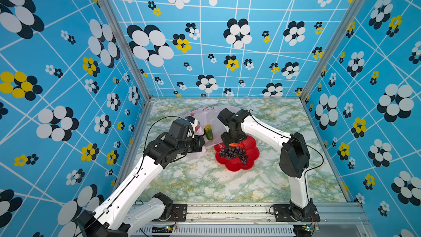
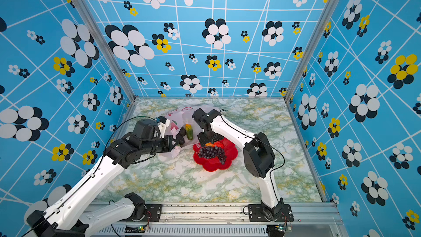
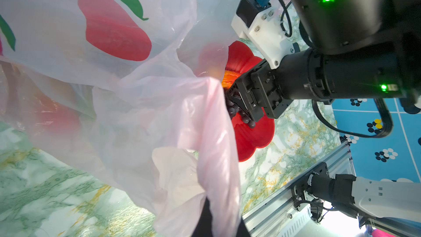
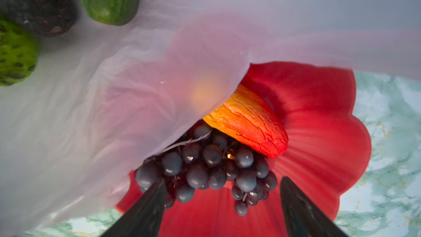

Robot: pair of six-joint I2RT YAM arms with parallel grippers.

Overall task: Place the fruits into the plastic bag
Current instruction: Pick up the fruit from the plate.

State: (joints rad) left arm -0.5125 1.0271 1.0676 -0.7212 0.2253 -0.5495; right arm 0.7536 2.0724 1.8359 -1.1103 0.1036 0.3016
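rail (image 1: pixel 227 210): front edge, both arm bases bolted on.
table (image 1: pixel 205 185): green-marbled top, bare on the near half.
dish (image 1: pixel 237 166): red, flower-shaped, right of centre, its far rim under the bag's film.
grape bunch (image 1: pixel 232 152): dark purple, lying on the dish, near side.
right gripper (image 4: pixel 223 182): pointing down over the dish, jaws apart, one on each side of the grape bunch, not clamped on it.
mango (image 4: pixel 248 119): red-orange, on the dish, touching the grapes from behind, part hidden under the bag's edge.
left gripper (image 3: pixel 214 220): left of the dish, clenched on the bag's bunched pink rim, film hanging from it.
plastic bag (image 1: pixel 214 115): pale pink with red prints, behind and left of the dish, mouth facing the dish.
green-yellow fruit (image 2: pixel 189 131): inside the bag, lying on the film.
blackish fruits (image 2: pixel 182 132): two, inside the bag, just left of the green-yellow one.
bumpy green fruit (image 4: pixel 16 53): inside the bag beside a blackish one, seen only in the right wrist view.
walls (image 1: pixel 227 42): blue, flower print, on three sides.
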